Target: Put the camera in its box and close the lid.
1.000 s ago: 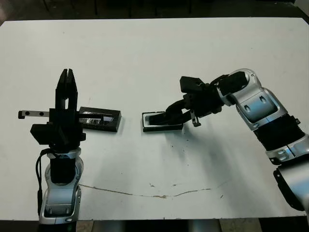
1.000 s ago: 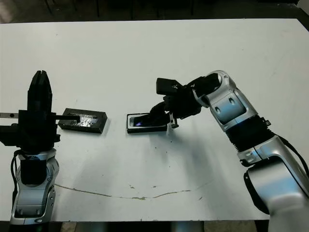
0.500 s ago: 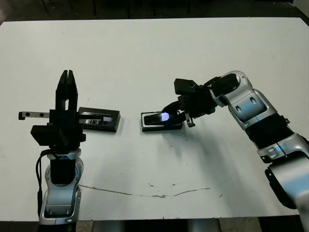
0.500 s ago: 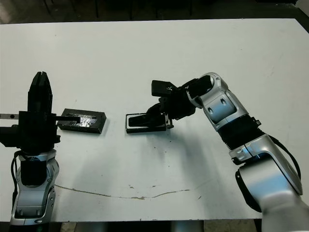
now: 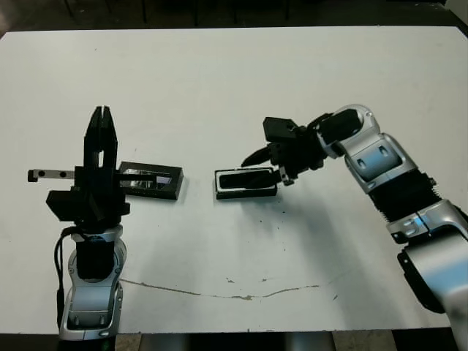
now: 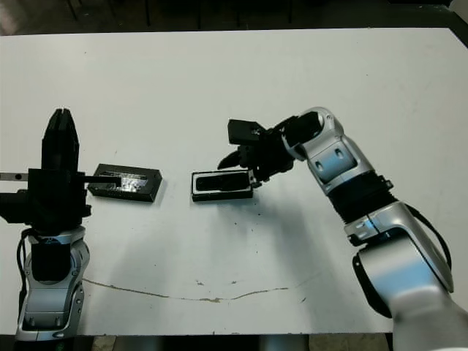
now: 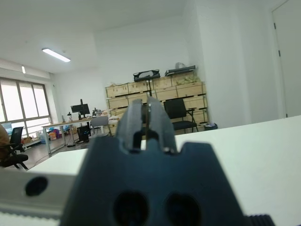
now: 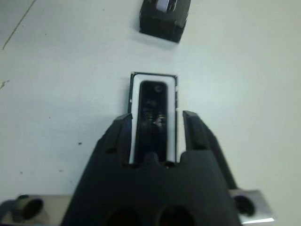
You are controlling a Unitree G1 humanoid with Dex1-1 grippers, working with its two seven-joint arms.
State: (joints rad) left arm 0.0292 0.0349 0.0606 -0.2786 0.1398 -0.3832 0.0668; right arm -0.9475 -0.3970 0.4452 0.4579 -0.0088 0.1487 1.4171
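The box (image 5: 246, 183) lies at mid-table, a shallow black tray with a white rim. The camera (image 8: 153, 117), a slim black bar, lies flat inside it. My right gripper (image 5: 262, 167) hovers open just above the box's right end, one finger (image 8: 121, 129) on each side of the tray, holding nothing. The lid (image 5: 150, 180), flat and black with a shiny strip, rests on the table left of the box and shows as the lid (image 8: 164, 16) in the right wrist view. My left gripper (image 5: 102, 118) points upward beside the lid, shut and empty.
A thin brown crack line (image 5: 219, 292) runs across the white table near its front edge. Beyond the table in the left wrist view are stacked crates (image 7: 155, 87), desks and office chairs.
My right gripper has let go of the camera, which now lies in the box, and has shifted slightly left. The left arm and the lid have not moved.
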